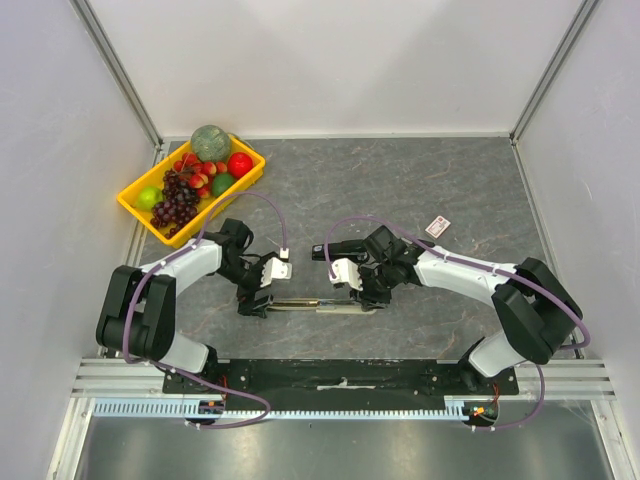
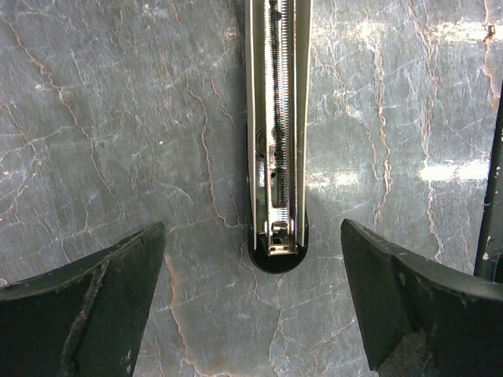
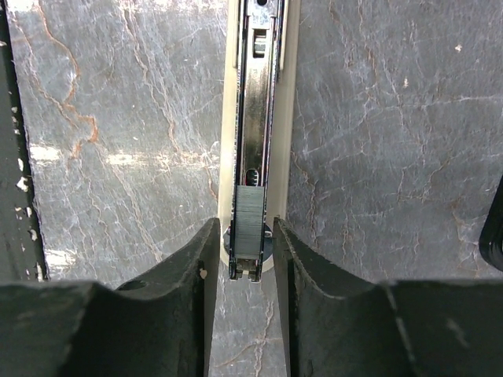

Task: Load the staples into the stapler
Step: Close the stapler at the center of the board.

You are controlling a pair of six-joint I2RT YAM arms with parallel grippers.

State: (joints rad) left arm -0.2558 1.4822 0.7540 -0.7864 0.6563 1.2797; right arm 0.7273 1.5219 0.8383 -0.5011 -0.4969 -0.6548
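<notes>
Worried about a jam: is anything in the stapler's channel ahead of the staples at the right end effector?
Nothing visible does. The staples sit in the channel of the stapler, between the fingers of the right end effector; the rail ahead looks bare up to a small metal part.

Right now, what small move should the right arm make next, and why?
Probably close the right fingers: they stand apart on either side of the grey staple strip, which already appears to sit in the stapler's magazine channel.

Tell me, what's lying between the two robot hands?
The opened stapler lies flat between the left gripper and right gripper, shown in the top view.
</notes>
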